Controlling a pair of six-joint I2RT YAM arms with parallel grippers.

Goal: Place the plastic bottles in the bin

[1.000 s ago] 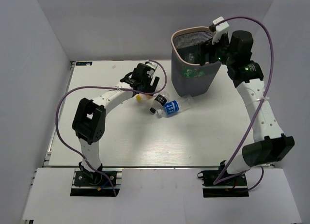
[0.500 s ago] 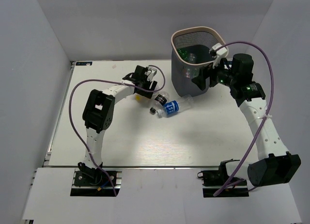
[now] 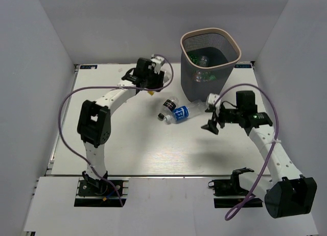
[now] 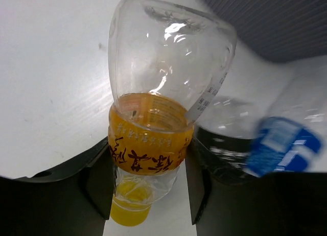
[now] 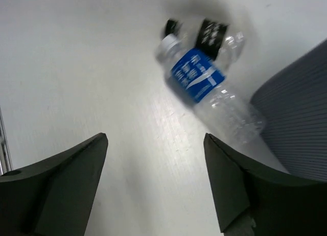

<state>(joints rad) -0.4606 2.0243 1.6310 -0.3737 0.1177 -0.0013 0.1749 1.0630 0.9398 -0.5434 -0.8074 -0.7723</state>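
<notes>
The left tool (image 4: 148,167) clamps a clear orange-labelled bottle (image 4: 161,88); a blurred blue-labelled bottle (image 4: 282,146) lies just beside it on the desk (image 4: 46,67).

Orange-label bottle (image 4: 168,57): thin clear plastic, glossy, dented. Its label (image 4: 148,146) is shiny orange film (dark red print), and the cap (image 4: 130,215) is smooth yellow plastic. Left claw (image 4: 148,187) is matt black plastic, right claw (image 5: 156,180) the same. Blue-label bottle (image 5: 204,85): clear ribbed plastic with a glossy wrap. Bin (image 3: 204,78): dark grey mesh with a smooth beige rim. Counter (image 3: 133,144): matt white, faintly grained.
</notes>
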